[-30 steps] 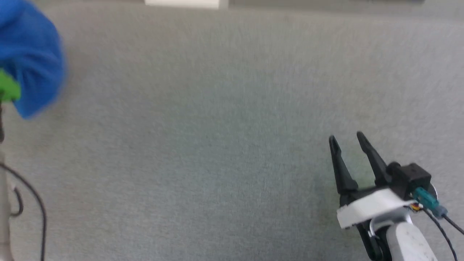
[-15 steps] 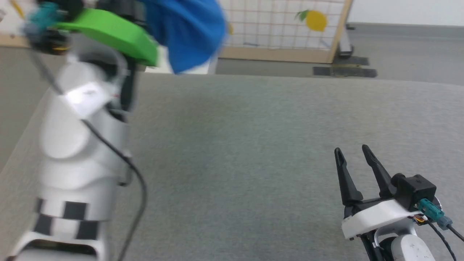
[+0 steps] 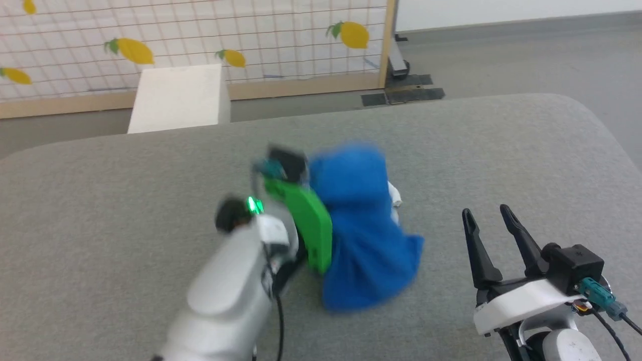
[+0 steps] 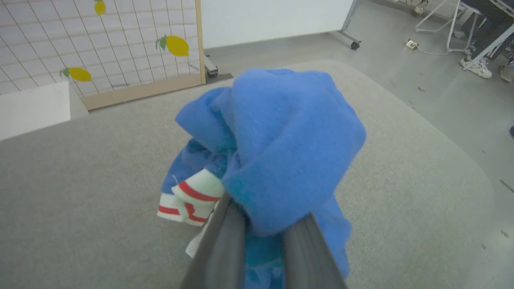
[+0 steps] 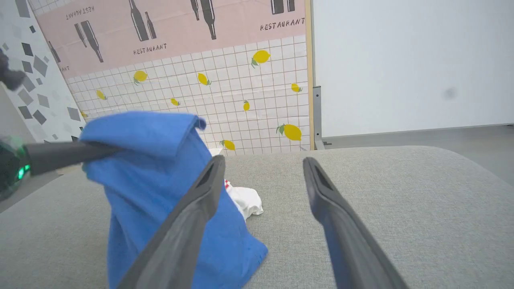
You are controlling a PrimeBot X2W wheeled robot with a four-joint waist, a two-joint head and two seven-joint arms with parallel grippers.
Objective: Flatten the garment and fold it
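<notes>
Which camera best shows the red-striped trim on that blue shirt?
The left wrist view: the striped trim is close and sharp. The right wrist view has a white bunch with a red fleck; the head view, a white blur.

Folds of the blurred garment (image 3: 366,235) hide the fingertips of the left end effector (image 4: 267,216).

White left arm (image 3: 225,296), green wrist plate (image 3: 307,225), seemingly a green light (image 3: 255,204) through the blur; right gripper (image 3: 485,210) has dark fingers (image 3: 479,250), white bracket (image 3: 516,301), teal plug (image 3: 594,291).
</notes>
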